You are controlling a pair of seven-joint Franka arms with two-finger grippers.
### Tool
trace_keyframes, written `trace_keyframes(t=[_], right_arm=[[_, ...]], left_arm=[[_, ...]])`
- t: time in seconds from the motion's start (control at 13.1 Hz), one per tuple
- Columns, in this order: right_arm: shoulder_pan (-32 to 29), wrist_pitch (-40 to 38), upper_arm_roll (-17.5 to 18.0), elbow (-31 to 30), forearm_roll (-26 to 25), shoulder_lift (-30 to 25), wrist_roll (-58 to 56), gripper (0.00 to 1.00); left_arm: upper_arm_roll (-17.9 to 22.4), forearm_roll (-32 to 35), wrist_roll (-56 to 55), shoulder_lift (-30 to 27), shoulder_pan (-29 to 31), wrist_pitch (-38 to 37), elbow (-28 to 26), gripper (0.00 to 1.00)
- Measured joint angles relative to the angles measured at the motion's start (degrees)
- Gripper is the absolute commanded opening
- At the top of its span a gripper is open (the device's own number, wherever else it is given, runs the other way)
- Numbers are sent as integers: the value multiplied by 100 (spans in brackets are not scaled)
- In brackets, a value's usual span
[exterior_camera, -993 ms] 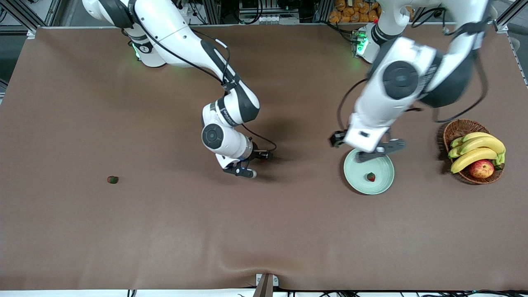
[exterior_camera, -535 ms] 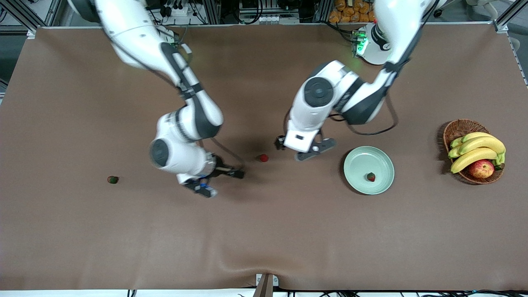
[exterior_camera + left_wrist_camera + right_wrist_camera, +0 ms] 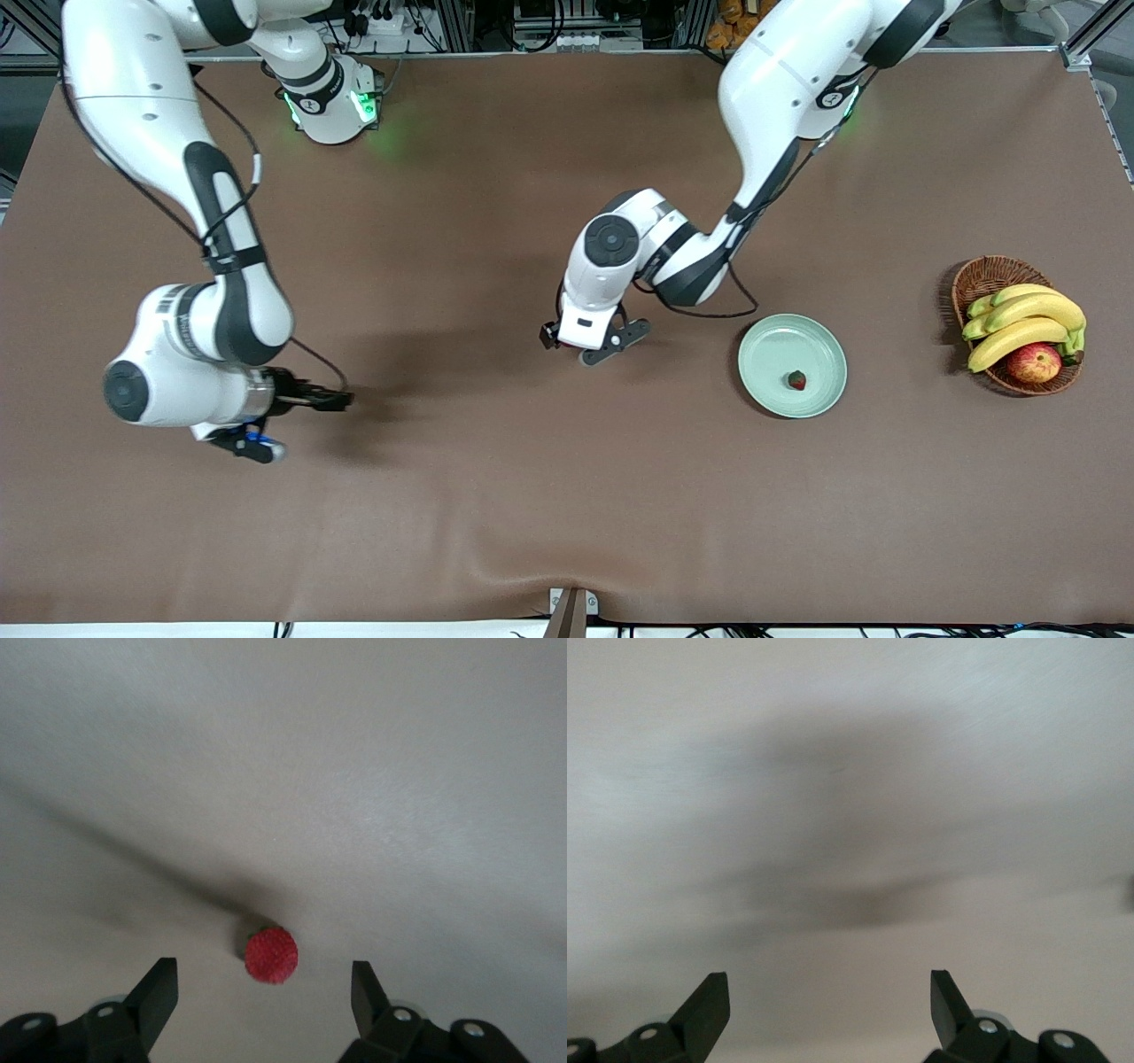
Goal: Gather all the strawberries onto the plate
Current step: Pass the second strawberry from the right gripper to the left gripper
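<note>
One strawberry (image 3: 797,380) lies in the pale green plate (image 3: 769,353). My left gripper (image 3: 581,347) is open, low over the table beside the plate toward the right arm's end. In the left wrist view a red strawberry (image 3: 271,954) lies on the table between its open fingers (image 3: 262,980), untouched. My right gripper (image 3: 294,424) is open and empty over the table toward the right arm's end; its wrist view shows only bare cloth between the fingers (image 3: 828,978). The duller strawberry is hidden under the right arm.
A brown wicker basket (image 3: 983,270) with bananas (image 3: 1019,319) and a red-yellow apple (image 3: 1034,362) stands at the left arm's end of the table, beside the plate. The brown cloth has a ridge near the front edge.
The left gripper moved from over the plate to over the middle strawberry. The right gripper swung from the middle toward its end of the table and now covers the dull strawberry.
</note>
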Motion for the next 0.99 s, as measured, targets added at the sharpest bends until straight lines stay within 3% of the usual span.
trace_keyframes(t=[0.46,0.69,0.84,0.99], right_arm=[[-762,454,13,-127,-790,179,-2184,100],[-892,759,16,-184,-1043,361,-2458,100],[-914,792,16,-184,-1074,409,-2563,100],[-952,802,15,-193,-1100,431,-2591,100]], left_arm=[[92,0,-60,301,-146,167,154,74],[93,0,-57,339,-148,167,154,42],[94,0,-51,344,-148,167,154,2],[100,0,-43,343,-146,166,158,0]])
